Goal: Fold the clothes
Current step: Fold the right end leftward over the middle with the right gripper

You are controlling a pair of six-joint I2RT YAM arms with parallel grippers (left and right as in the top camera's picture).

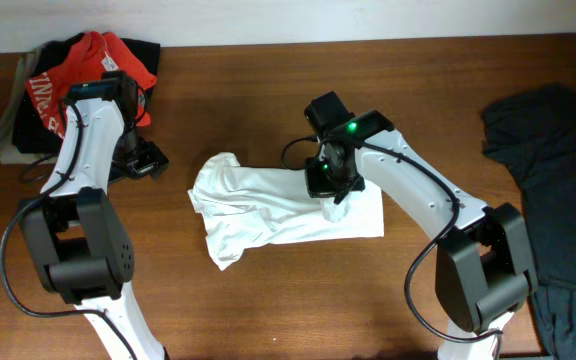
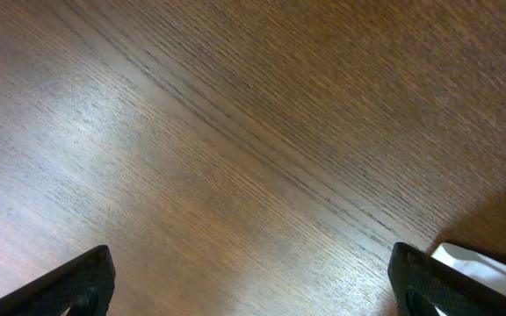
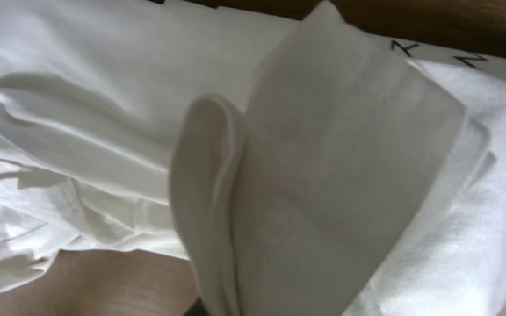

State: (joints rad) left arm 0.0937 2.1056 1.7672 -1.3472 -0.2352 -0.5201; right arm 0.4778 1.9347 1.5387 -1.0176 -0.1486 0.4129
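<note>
- The white shirt (image 1: 268, 205) lies crumpled at the middle of the table (image 1: 268, 320). Its left part is bunched into ridges and folds, and its right part is flatter with a straight edge.
- In the right wrist view, a thick fold of the shirt stands up close to the lens. More wrinkled white cloth is spread behind it and to the left.
- The right gripper (image 1: 334, 200) sits on the right half of the shirt, clenched on that raised fold. The cloth hides most of its fingers.
- The left gripper (image 1: 146, 160) hangs over bare wood, left of the shirt and apart from it. Its jaws are spread wide and hold nothing. The two dark fingers (image 2: 82, 281) show at the bottom corners of the left wrist view, with a scrap of white at the lower right edge.
- Count of white shirts: one.
- Count of dark shirts: one. The dark shirt (image 1: 558, 170) lies spread at the right edge of the table.
- Count of piles: one. The pile (image 1: 78, 75) is at the far left corner, with red cloth on top of black and an olive piece beneath.
- Count of arms: two.
</note>
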